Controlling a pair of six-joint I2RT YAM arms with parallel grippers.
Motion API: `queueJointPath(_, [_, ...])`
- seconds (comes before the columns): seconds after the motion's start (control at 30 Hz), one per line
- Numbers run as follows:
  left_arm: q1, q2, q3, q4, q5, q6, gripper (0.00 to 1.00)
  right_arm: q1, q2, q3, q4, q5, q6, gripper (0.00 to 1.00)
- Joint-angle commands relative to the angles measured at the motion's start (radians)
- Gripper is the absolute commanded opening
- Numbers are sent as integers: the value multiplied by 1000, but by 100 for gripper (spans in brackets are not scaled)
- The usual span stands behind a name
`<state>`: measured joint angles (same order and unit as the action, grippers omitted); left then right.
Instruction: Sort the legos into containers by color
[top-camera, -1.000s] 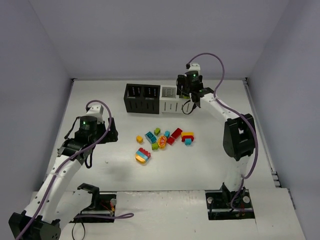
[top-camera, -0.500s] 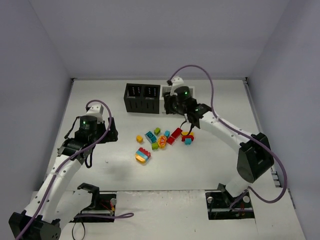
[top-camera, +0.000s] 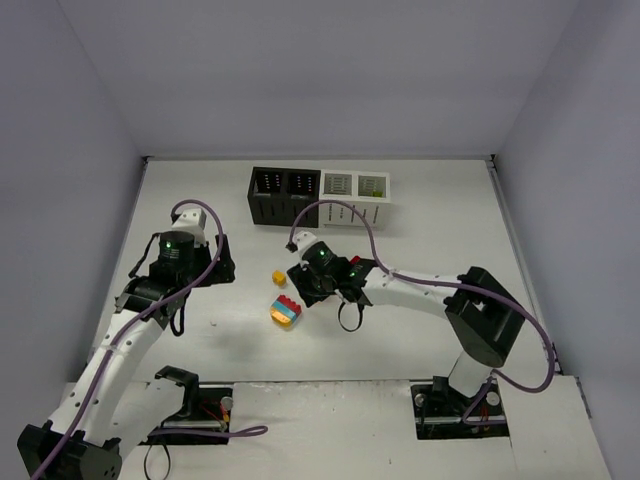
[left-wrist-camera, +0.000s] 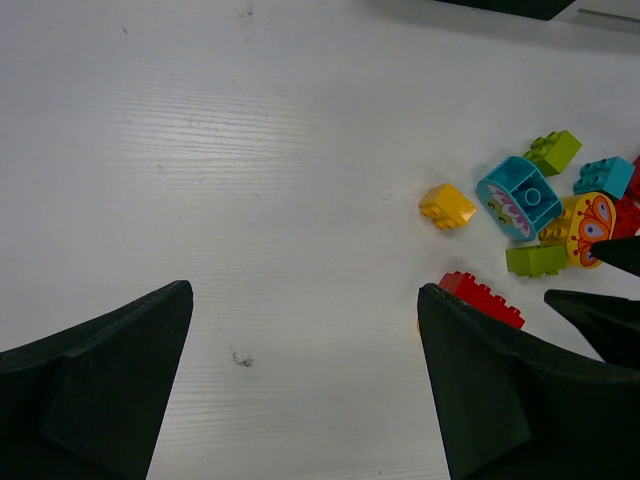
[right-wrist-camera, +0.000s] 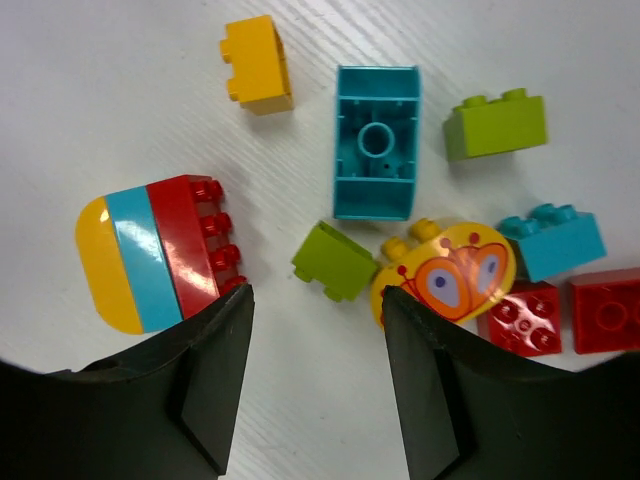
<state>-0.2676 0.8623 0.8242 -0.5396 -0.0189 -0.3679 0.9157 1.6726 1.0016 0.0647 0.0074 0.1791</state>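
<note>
Far left first: the left arm (top-camera: 168, 262) hangs over bare worktop (top-camera: 400, 340), apart from the pile. The left jaws stand wide apart and empty, with only white surface between them.

Moving right, here are the legos (left-wrist-camera: 518, 196), loose near the middle of the worktop. A lone yellow brick (top-camera: 279, 277) marks the group's left edge. Just nearer lies a striped clump (top-camera: 285, 311): a rounded yellow piece, a teal layer and a red studded brick stacked together.

Then a teal brick (right-wrist-camera: 375, 140) with its hollow underside facing up, a lime-green brick (right-wrist-camera: 495, 123) beside it. Close by sit a round yellow piece (right-wrist-camera: 445, 275) printed with an orange butterfly, a small teal brick (right-wrist-camera: 552, 240) and two red bricks (right-wrist-camera: 520, 318).

The right arm (top-camera: 420, 290) reaches low across this pile. The right jaws are parted and carry nothing. A second green brick (right-wrist-camera: 335, 260) lies just beyond their gap, and the striped clump sits close to one finger; touching or not, I cannot tell.

At the far side stand the containers (top-camera: 300, 212), four slotted bins in a row, two black on the left and two white on the right, well apart from both jaws.
</note>
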Motion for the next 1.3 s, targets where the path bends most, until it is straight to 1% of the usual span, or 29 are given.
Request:
queueJointPath(0.0, [-7,-6,18,55,-6,14,87,26,30,42,61,9,-21,51])
queueJointPath(0.13, [-7,-9,18,53,-4,14,87,35,78,58,60,25,-38,54])
queueJointPath(0.3, [-8,-14,16,52,-7,14,87,41,101,66,58,92,-47,57])
queueJointPath(0.43, [-7,-16,15,52,-6,14,87,43,110,66,49,120,-38,56])
queueJointPath(0.5, [-8,-16,16,52,-7,14,87,43,110,60,46,128,-33,54])
queueJointPath(0.63, [-8,-16,16,52,-7,14,87,41,107,40,46,131,-13,45])
queueJointPath(0.73, [-8,-13,16,52,-9,12,87,43,101,40,55,131,-13,29])
queueJointPath(0.77, [-9,-11,16,52,-9,12,87,41,98,43,55,131,-20,18])
queueJointPath(0.83, [-9,-11,16,52,-9,14,87,43,90,48,55,128,-23,5])
queueJointPath(0.87, [-7,-9,16,52,-9,12,87,41,73,54,55,126,-26,0])
queueJointPath(0.97, [-7,-9,16,50,-10,14,87,40,1,63,53,117,-29,0])
queueJointPath(1.1, [-7,-8,16,52,-10,12,87,-9,-106,135,43,164,-38,0])
queueJointPath(1.17, [-7,-5,16,52,-7,12,87,-93,-143,169,37,184,-36,0])
queueJointPath(1.2, [-8,-5,16,52,-6,12,87,-128,-149,201,37,186,-35,0])
queueJointPath(1.23, [-9,-6,16,52,-6,12,87,-199,-151,219,37,187,-35,0])
queueJointPath(1.27, [-9,-8,16,52,-7,12,87,-233,-143,238,37,201,-39,0])
